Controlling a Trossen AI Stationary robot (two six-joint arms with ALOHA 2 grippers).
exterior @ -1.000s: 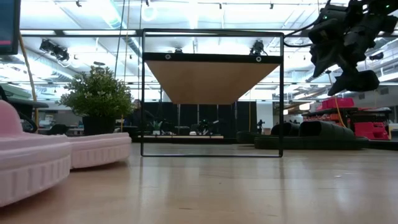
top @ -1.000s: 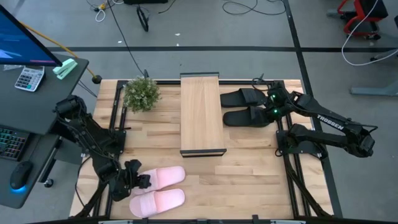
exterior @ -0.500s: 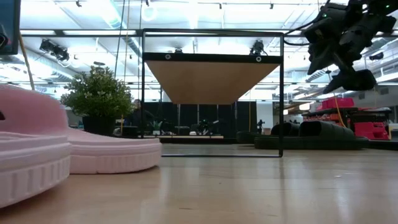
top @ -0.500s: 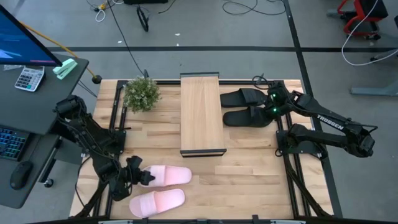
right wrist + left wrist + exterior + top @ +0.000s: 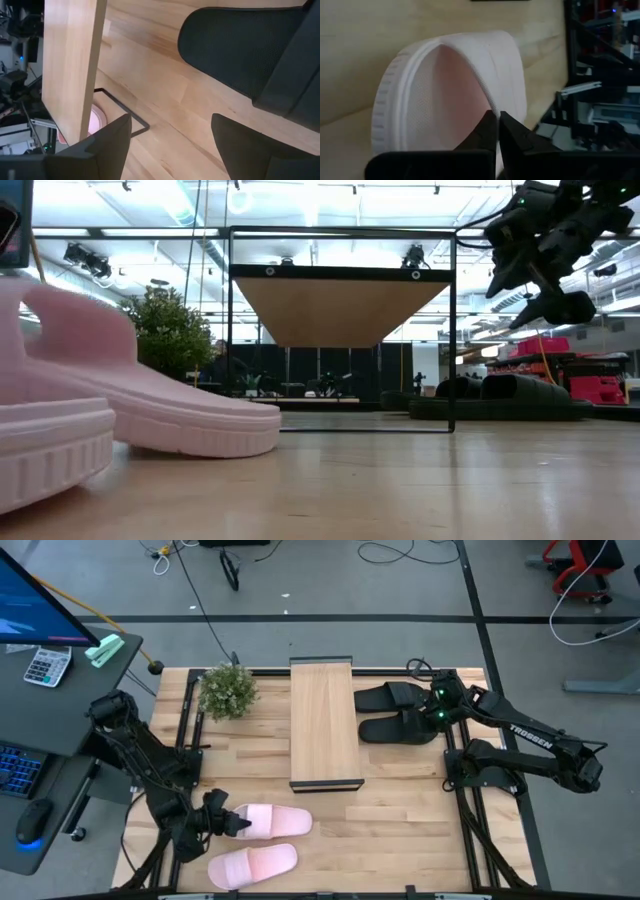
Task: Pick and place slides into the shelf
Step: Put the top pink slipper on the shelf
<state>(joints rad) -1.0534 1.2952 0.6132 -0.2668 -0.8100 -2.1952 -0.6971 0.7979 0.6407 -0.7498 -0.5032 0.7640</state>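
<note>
Two pale pink slides lie at the table's near left. My left gripper [image 5: 228,823] is shut on the farther pink slide [image 5: 272,822], at its left end. The nearer pink slide [image 5: 254,864] lies flat on its sole. Two black slides [image 5: 397,697] [image 5: 400,728] lie side by side at the far right, beside the shelf [image 5: 323,725]. The shelf stands on its thin black frame in the middle of the table. My right gripper [image 5: 437,712] hangs open above the black slides [image 5: 235,45], touching nothing. My left gripper pinches the edge of the pink slide's wide strap [image 5: 491,106] between its two fingers. The fingers come from the table's left, slanting down. The strap end is raised and the slide tilts, with its other end [image 5: 235,438] resting on the table.
A potted plant [image 5: 228,690] stands at the far left, next to the shelf. Bare wooden tabletop [image 5: 400,810] lies between the pink slides and the shelf's near end. A desk with a keyboard and a calculator [image 5: 47,667] stands left of the table.
My left gripper has shut on the farther pink slide's strap and risen a little. The slide has slid toward the table's right, and its strap end has tipped up while its other end stays on the table.
</note>
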